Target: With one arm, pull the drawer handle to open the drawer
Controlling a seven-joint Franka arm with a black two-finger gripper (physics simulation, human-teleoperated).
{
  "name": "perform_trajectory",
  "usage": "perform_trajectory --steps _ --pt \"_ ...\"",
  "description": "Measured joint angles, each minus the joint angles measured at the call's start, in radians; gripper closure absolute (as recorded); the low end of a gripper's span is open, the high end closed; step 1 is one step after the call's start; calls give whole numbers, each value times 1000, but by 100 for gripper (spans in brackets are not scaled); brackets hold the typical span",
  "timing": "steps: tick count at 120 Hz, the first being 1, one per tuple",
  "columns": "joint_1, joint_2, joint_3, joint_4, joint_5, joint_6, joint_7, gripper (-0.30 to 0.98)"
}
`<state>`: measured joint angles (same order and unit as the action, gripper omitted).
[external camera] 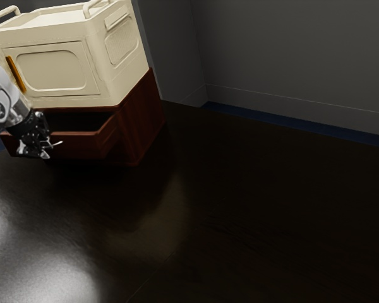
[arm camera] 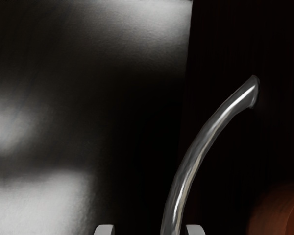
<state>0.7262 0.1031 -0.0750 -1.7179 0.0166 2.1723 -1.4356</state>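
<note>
My gripper (external camera: 36,146) is at the front of the dark red-brown drawer (external camera: 82,145) in the exterior view, near the silver handle (external camera: 55,144). The drawer stands partly pulled out of its cabinet, its dark inside showing. Seen from the wrist, the curved metal handle (arm camera: 198,152) runs down from its mount on the drawer front and passes between the two fingertips of my gripper (arm camera: 150,230). The fingertips stand well apart. The handle lies close to one of them, with a wide gap to the other, so the gripper is open around it.
A cream box (external camera: 57,69) with rails on top and an orange-brown handle (external camera: 16,74) rests on the wooden cabinet (external camera: 142,123), above the drawer and beside my arm. The dark, glossy surface (external camera: 240,221) stretches away toward the exterior view's right, up to a grey wall (external camera: 290,57).
</note>
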Motion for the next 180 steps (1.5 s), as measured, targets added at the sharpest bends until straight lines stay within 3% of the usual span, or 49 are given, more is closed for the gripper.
perform_trajectory --steps 180 --pt "21 -250 -3 -288 0 61 -70 59"
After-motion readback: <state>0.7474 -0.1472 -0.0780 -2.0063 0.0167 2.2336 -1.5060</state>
